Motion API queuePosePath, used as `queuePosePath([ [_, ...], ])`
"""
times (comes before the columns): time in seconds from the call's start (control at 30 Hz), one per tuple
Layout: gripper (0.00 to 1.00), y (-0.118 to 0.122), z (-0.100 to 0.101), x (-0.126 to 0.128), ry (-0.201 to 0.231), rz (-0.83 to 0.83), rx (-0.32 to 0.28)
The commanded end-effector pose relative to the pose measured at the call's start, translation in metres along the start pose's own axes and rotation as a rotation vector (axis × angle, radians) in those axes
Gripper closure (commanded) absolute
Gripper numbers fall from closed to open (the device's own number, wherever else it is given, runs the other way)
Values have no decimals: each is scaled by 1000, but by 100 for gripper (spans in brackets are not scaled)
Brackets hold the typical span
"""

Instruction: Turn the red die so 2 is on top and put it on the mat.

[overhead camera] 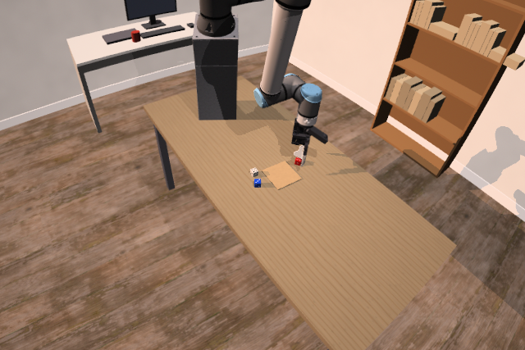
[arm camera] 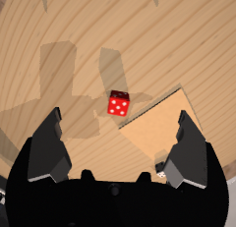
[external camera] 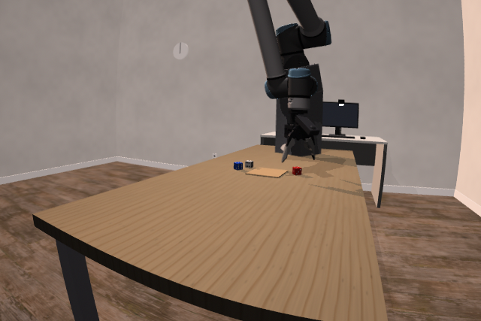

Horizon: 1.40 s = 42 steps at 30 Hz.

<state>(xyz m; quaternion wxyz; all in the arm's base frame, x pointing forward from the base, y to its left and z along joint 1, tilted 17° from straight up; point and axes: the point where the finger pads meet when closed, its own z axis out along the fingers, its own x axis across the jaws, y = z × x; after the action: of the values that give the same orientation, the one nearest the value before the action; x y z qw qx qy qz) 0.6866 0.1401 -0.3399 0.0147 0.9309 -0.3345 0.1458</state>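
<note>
The red die sits flat on the wooden table, just off the edge of the tan mat. Its top face shows several white pips. My gripper is open and empty. It hangs a little above the red die, with one finger to each side. The white die and the blue die sit on the table on the mat's other side. The white die peeks out beside one finger in the wrist view.
The robot's dark pedestal stands on the table's far end behind the dice. A desk with a monitor stands further back, and a bookshelf stands at the right wall.
</note>
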Motion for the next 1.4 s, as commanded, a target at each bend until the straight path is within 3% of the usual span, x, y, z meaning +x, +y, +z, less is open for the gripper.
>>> queuePosePath([
  [0.0, 0, -1, 0, 0, 1, 0, 1],
  [1.2, 0, -1, -1, 0, 1, 0, 1],
  [1.37, 0, -1, -9, 0, 1, 0, 1],
])
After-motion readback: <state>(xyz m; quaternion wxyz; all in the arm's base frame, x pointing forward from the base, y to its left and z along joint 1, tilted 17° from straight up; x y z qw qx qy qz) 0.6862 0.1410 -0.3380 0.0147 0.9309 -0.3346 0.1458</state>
